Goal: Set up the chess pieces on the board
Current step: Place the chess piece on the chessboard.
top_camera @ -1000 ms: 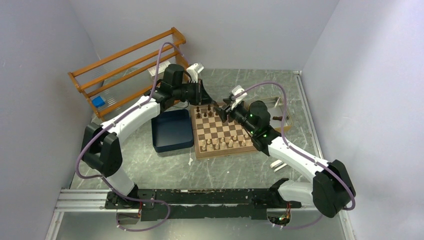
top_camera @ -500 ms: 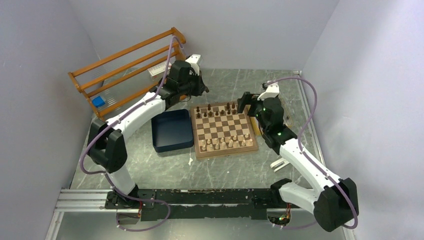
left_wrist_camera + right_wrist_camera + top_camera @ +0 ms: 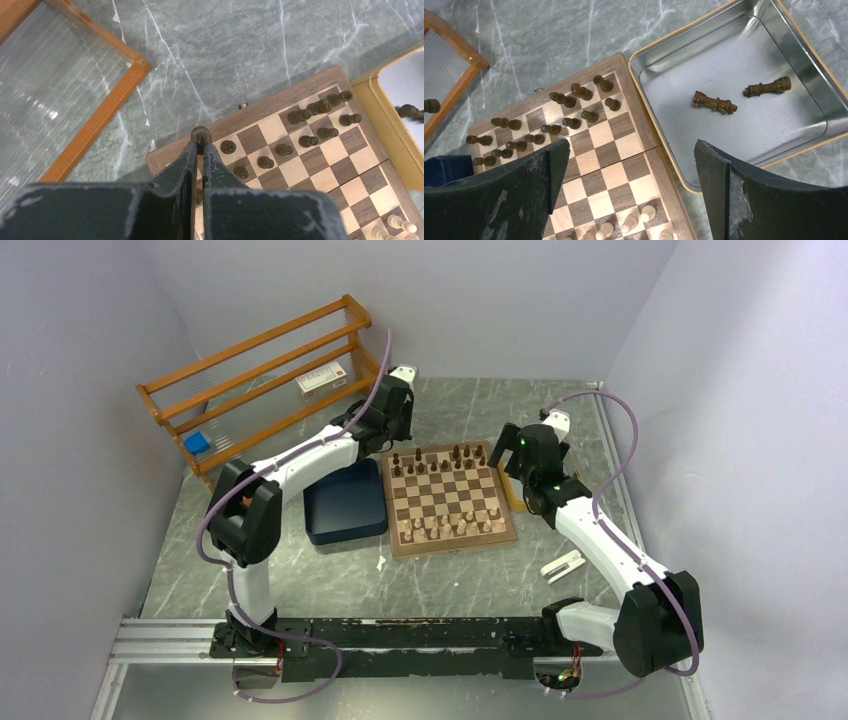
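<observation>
Top external: board (image 3: 448,498) mid-table, pale men (image 3: 450,528) on near rows, dark chess pieces (image 3: 440,460) on far rows. R gripper (image 3: 631,147) gapes over board's right edge beside tin (image 3: 774,120). L gripper (image 3: 200,146) pinches one dark piece (image 3: 201,134) by far-left corner.

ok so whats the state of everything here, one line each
left end effector: shut on a dark piece, at the board's far corner
right end effector: open, holding nothing
board: lying flat, far rows only partly filled
dark pieces on the board: upright
two dark pieces in the tin: lying on their sides
tin: lidless, beside the board
pale pieces: upright on the near rows
</observation>
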### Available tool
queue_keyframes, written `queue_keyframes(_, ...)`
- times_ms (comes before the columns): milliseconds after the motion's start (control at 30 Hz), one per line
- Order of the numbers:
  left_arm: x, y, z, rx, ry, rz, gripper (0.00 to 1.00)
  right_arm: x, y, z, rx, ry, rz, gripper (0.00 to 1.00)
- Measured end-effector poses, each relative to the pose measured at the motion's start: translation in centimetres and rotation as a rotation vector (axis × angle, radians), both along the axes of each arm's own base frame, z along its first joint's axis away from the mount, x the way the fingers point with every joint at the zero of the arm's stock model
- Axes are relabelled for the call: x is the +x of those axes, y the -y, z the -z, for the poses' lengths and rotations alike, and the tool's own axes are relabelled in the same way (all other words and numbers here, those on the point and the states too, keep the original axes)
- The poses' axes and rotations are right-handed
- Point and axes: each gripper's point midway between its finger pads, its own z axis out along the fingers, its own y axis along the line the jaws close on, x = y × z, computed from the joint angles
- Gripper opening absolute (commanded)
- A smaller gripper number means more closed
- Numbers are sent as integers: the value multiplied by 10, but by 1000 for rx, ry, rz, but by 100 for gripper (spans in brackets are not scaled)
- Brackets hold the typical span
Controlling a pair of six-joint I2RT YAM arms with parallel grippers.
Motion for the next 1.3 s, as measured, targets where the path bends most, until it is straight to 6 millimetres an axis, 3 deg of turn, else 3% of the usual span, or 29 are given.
queue_keyframes(133, -4, 7, 6, 13, -3, -4, 5, -2, 7, 6, 2, -22, 46, 100)
queue_keyframes(300, -9, 14, 32, 35, -50, -2, 5, -6, 13, 21, -7, -77, 79, 100)
queue_keyframes(467, -13, 11, 52, 65, -98, -11, 5, -6, 15, 22, -5, -81, 84, 100)
queue_keyframes(1033, -15, 11, 56, 58, -112, -25, 5, -6, 12, 22, 10, -85, 66, 100)
queue_keyframes(1300, -16, 9, 69, 74, -135, -27, 5, -7, 12, 23, 10, -87, 63, 100)
